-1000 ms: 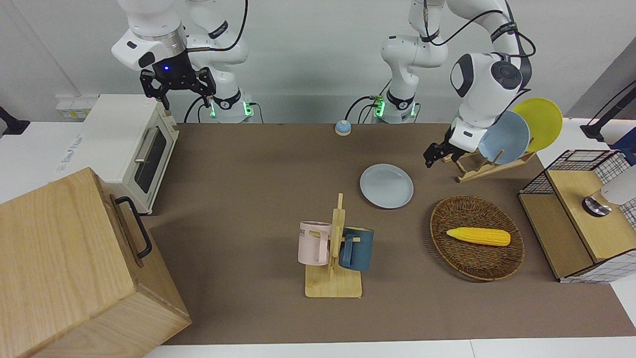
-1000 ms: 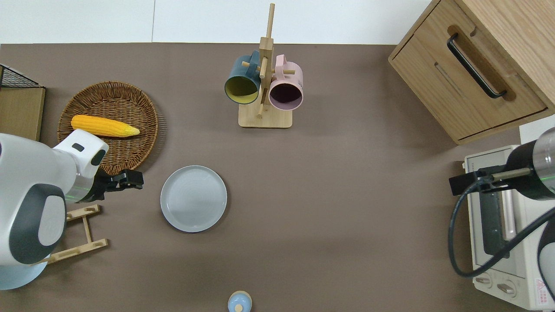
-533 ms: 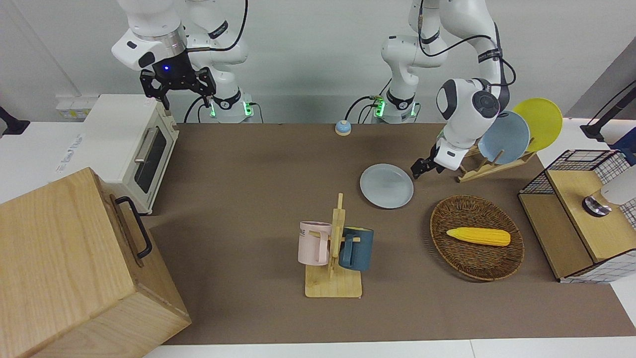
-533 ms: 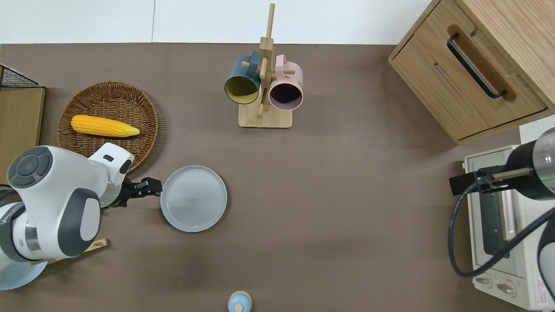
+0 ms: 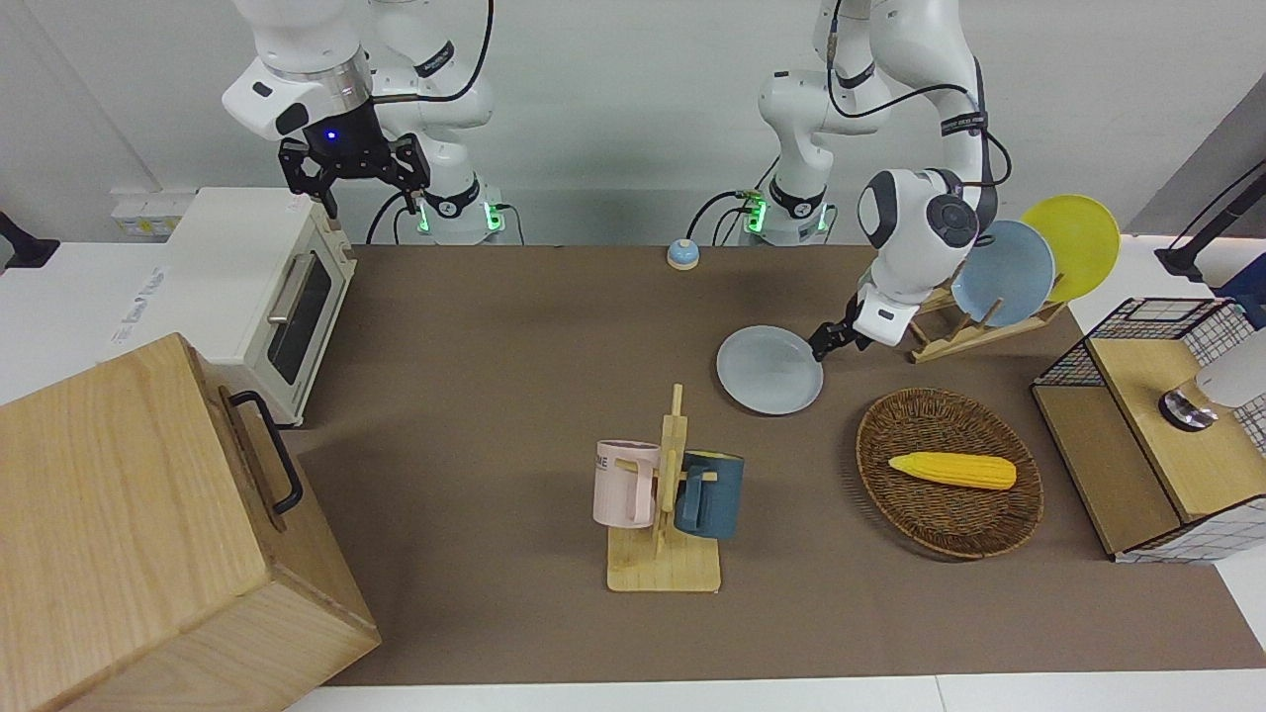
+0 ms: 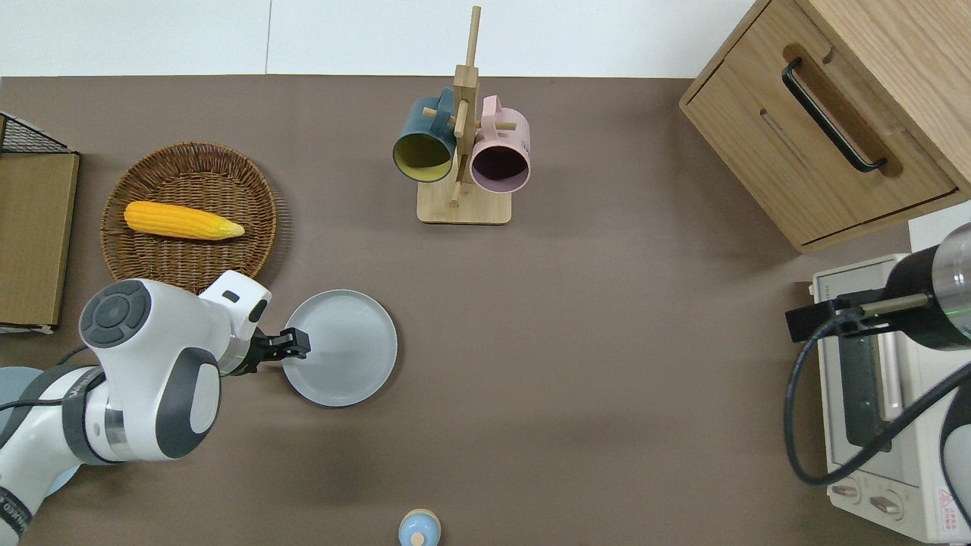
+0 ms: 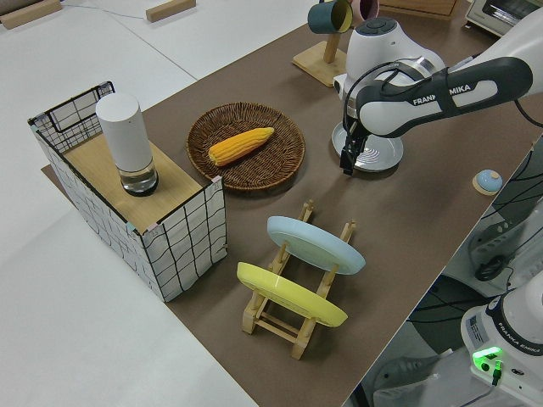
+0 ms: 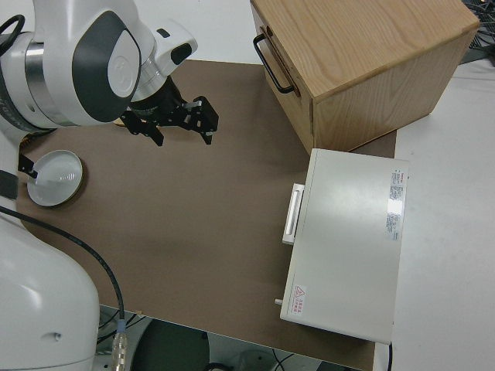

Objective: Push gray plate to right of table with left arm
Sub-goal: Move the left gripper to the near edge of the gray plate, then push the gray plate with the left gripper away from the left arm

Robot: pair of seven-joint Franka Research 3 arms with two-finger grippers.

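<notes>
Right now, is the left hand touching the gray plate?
Not touching yet. In the overhead view the left hand overlaps the gray plate's rim but is still above the table.

The gray plate [image 6: 339,347], round, shallow, pale gray-blue with a low raised rim, lies flat and empty on the brown table [image 6: 607,364], left of centre in the overhead frame, right of centre in the front frame.
</notes>
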